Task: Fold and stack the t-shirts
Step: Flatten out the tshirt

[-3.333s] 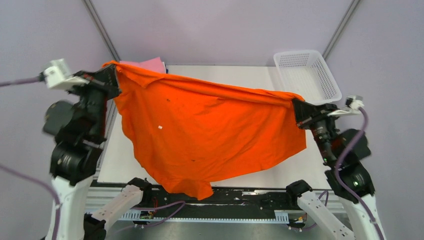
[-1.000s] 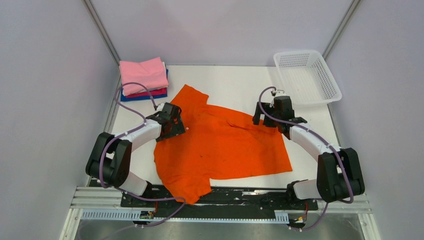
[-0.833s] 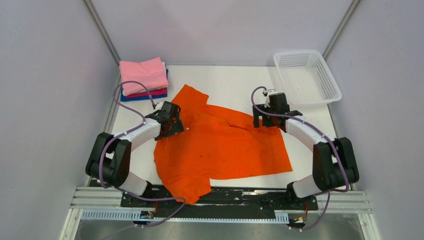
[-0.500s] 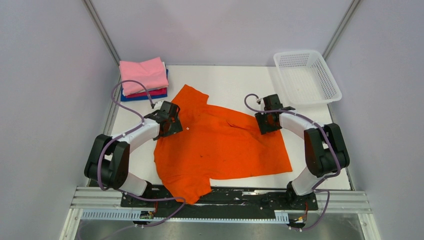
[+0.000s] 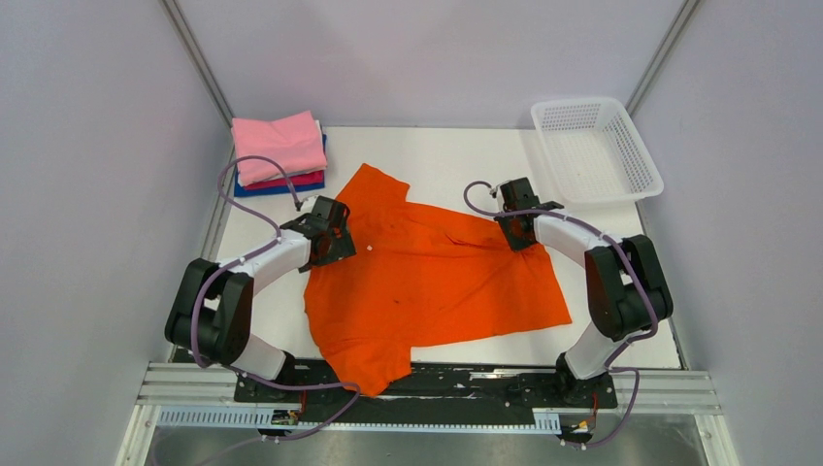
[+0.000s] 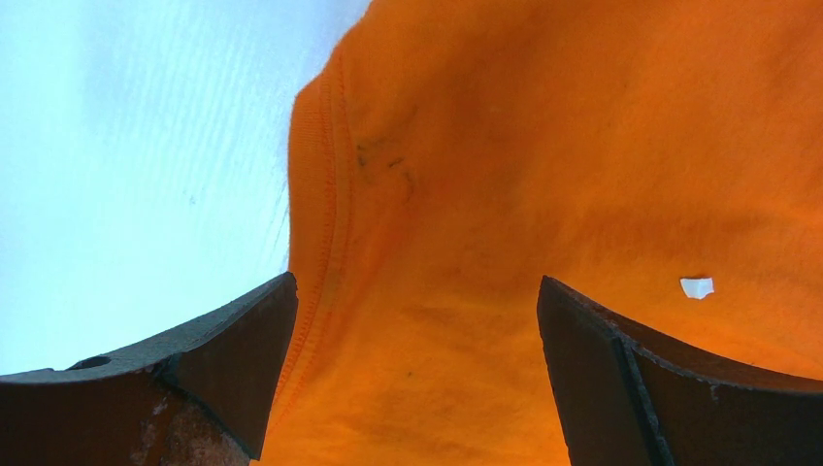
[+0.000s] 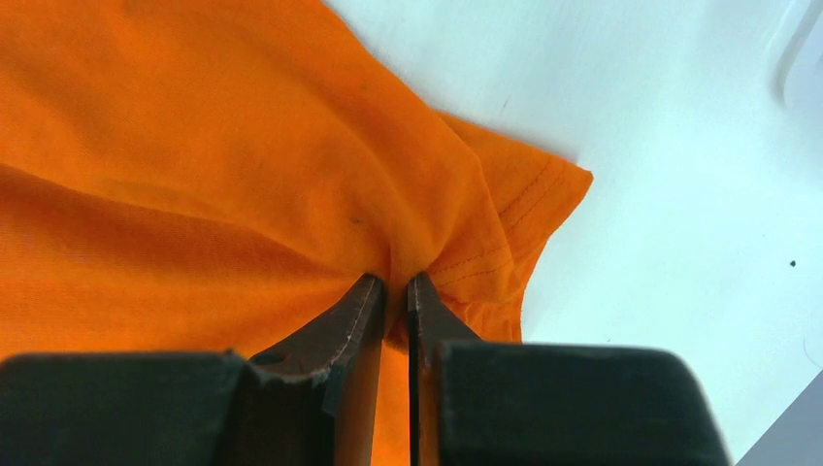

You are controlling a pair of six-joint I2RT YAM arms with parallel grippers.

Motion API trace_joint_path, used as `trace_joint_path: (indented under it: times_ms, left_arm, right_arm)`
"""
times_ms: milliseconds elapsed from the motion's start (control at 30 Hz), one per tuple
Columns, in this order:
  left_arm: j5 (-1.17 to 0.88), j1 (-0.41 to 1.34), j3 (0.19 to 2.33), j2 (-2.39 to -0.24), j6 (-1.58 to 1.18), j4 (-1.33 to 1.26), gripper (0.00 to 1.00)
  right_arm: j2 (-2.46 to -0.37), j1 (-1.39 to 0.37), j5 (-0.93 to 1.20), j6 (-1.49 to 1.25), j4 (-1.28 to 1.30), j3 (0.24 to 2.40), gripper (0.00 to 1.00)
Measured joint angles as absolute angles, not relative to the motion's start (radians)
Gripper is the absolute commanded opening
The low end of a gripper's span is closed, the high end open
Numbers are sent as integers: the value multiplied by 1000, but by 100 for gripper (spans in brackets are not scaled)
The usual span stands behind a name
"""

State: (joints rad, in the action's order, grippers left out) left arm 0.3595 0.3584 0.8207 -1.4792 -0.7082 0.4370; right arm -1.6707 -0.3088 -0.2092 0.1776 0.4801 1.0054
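An orange t-shirt (image 5: 427, 282) lies spread flat on the white table (image 5: 437, 155), one sleeve hanging over the near edge. My left gripper (image 5: 335, 243) hovers wide open over the shirt's collar edge (image 6: 320, 243), nothing between its fingers (image 6: 223, 359). At the shirt's far right corner my right gripper (image 5: 519, 233) is shut on a pinch of orange cloth (image 7: 398, 262) beside the bottom hem (image 7: 543, 194). Folded t-shirts sit stacked at the back left, pink (image 5: 279, 144) on top, magenta and blue (image 5: 281, 183) edges below.
A white plastic mesh basket (image 5: 594, 148) stands at the back right corner, just beyond the right arm. Bare table shows behind the shirt and along the right side (image 5: 621, 320). Grey walls enclose the table on three sides.
The shirt, held up stretched between both grippers earlier, now lies flat. Over the last second the right gripper swung left onto the shirt's corner and closed on it; the cloth shifted slightly.
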Motion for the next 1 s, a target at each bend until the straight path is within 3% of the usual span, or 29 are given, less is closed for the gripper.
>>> trace_joint_path:
  times_ms: [467,667,800,1000]
  left_arm:
    - [201,514,829,-1341,-711,372,100]
    - [75,531,748,-1449,-736,294,100]
    - [86,530,764,-1497,-746,266,100]
    - [83,491,805,-1546,-779,284,100]
  right_arm:
    - [-1679,-313,-212,212,482,1008,16]
    - [-1681,-311,-213,217,482,1008,18]
    - [-1681,-304,-215,220,482,1008,25]
    - [-1680,-267,-211,220,482,1007,26]
